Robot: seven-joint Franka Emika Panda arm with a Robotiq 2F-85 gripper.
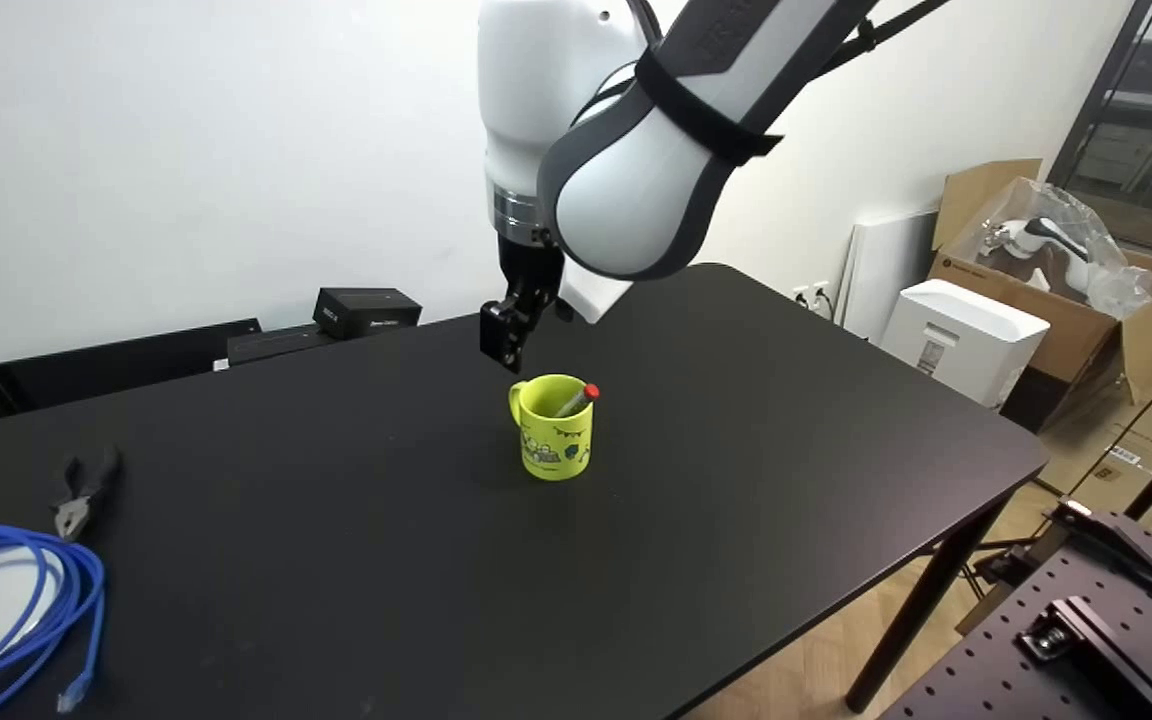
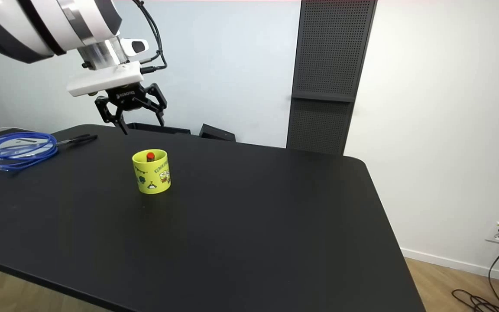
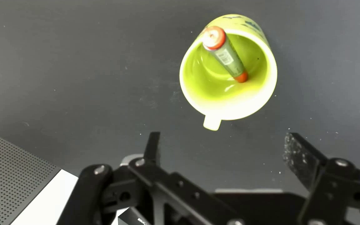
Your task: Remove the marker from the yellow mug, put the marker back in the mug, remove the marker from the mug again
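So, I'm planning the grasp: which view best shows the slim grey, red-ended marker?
The wrist view: it looks into the yellow-green mug, showing the marker end to end. Both exterior views show only its upper part.

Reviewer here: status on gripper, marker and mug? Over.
Gripper open, empty, touching nothing. Marker leaning inside the upright yellow mug. Nothing seen in between; pliers and blue cable lie well away.

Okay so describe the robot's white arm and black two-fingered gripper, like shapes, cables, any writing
The rounded white arm has dark grey trim, a black strap and a silver metal collar. Black cables run down toward a flat white bar. The black two-fingered gripper has angular jointed fingers and pale ROBOTIQ lettering; one finger pad shows whitish specks.
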